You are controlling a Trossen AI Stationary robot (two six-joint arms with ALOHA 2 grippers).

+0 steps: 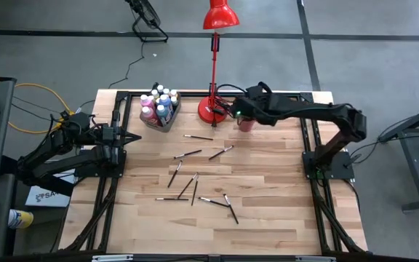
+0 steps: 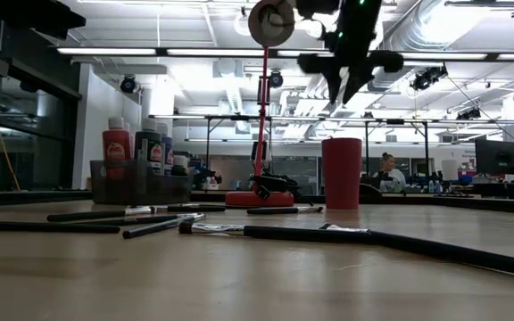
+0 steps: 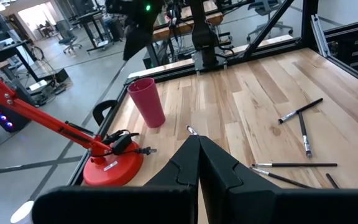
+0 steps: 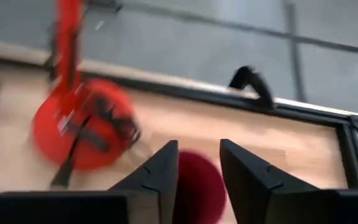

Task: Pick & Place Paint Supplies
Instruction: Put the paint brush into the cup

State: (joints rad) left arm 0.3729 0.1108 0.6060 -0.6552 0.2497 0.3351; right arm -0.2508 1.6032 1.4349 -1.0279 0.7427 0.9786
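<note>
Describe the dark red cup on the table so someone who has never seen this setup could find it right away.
Start at the red desk lamp, whose round base sits at the far edge of the wooden table. Just beside that base, on the right arm's side, stands the dark red cup, upright, with the right gripper open above it. Unlike the grey bin of paint bottles beyond the lamp, it is a plain, tall, single-coloured tumbler.

Right claw [image 1: 240,113] hangs over the red cup [image 1: 246,124]; paintbrushes [image 1: 195,185] lie scattered mid-table.
</note>
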